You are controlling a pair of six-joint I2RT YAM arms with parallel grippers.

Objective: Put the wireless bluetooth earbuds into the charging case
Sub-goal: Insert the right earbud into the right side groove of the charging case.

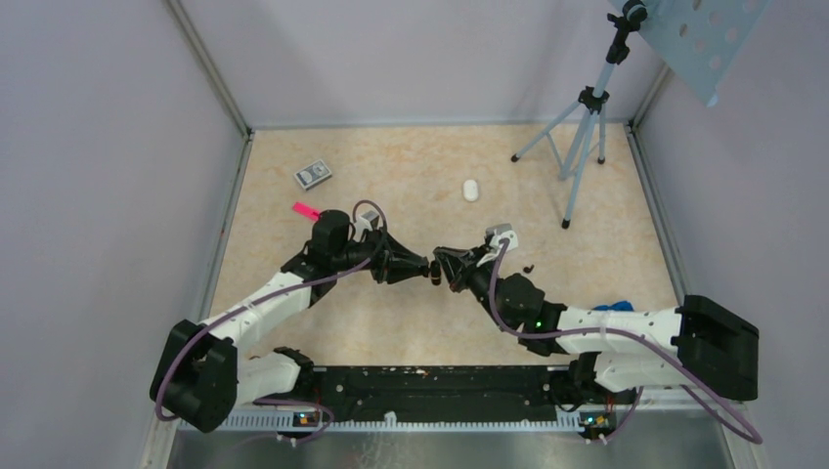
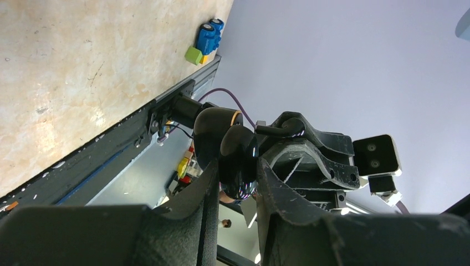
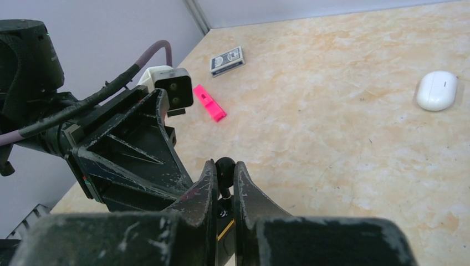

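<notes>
My two grippers meet tip to tip over the middle of the table. The left gripper [image 1: 423, 268] [image 2: 235, 169] is shut on a glossy black charging case [image 2: 239, 160], whose rounded lid [image 2: 213, 128] stands open above the fingers. The right gripper [image 1: 445, 271] [image 3: 224, 172] is shut on a tiny black earbud [image 3: 225, 165], pinched at its fingertips right against the case. A second black earbud [image 1: 529, 267] lies on the table to the right. A white case [image 1: 471, 190] [image 3: 437, 90] rests farther back, shut.
A pink piece [image 1: 306, 209] [image 3: 209, 102] and a card deck [image 1: 313, 174] [image 3: 227, 60] lie at the back left. A tripod [image 1: 583, 147] stands at the back right. Toy blocks [image 2: 208, 37] sit near the right arm's base. Walls close in the table.
</notes>
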